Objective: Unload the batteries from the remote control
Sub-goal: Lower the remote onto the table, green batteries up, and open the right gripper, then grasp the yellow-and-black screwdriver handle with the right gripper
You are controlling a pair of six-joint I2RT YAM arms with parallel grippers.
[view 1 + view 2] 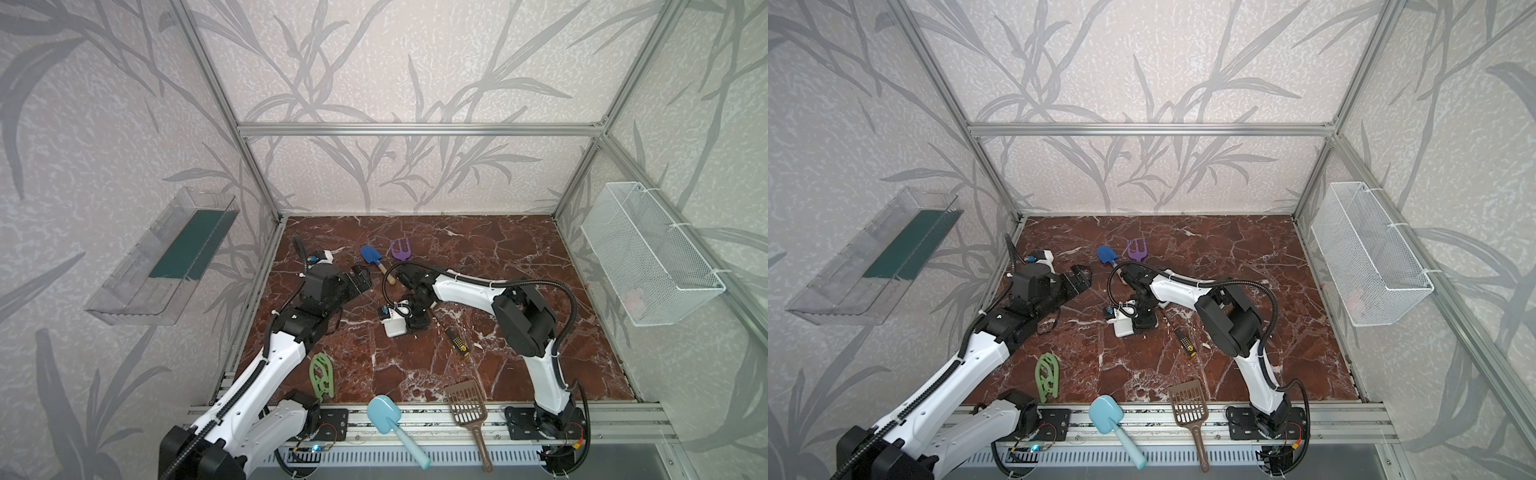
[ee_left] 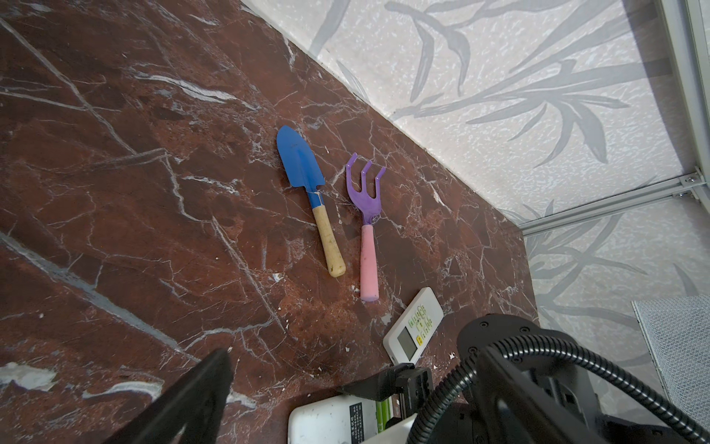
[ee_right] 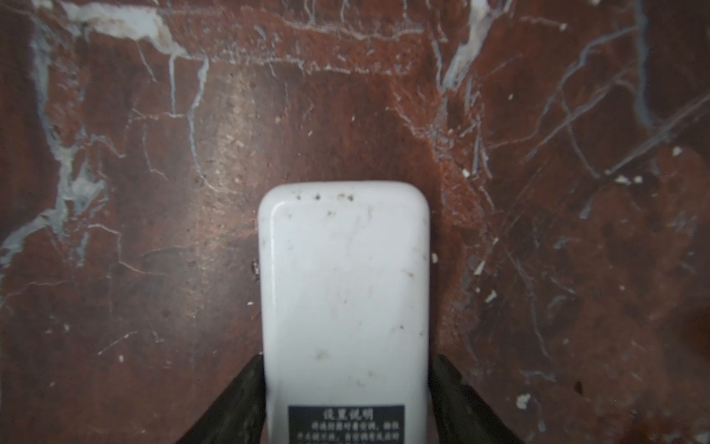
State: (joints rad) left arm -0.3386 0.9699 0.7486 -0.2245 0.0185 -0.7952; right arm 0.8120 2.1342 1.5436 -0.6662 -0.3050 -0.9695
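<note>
The remote (image 3: 344, 276) is laid back-up on the bench (image 3: 153, 230), lengthwise inside the right gripper (image 3: 347, 359); whether it is clamped cannot be told. Batteries (image 2: 381, 414) are exposed at that end; the left gripper (image 1: 360, 279) is spread, empty, farther off.

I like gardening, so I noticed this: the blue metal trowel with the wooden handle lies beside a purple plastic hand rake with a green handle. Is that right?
Not quite. The handle of the purple plastic hand rake is pink, not green, as the left wrist view shows. The rest holds: it lies beside the blue metal trowel with the wooden handle on the red-brown marble tabletop.
</note>
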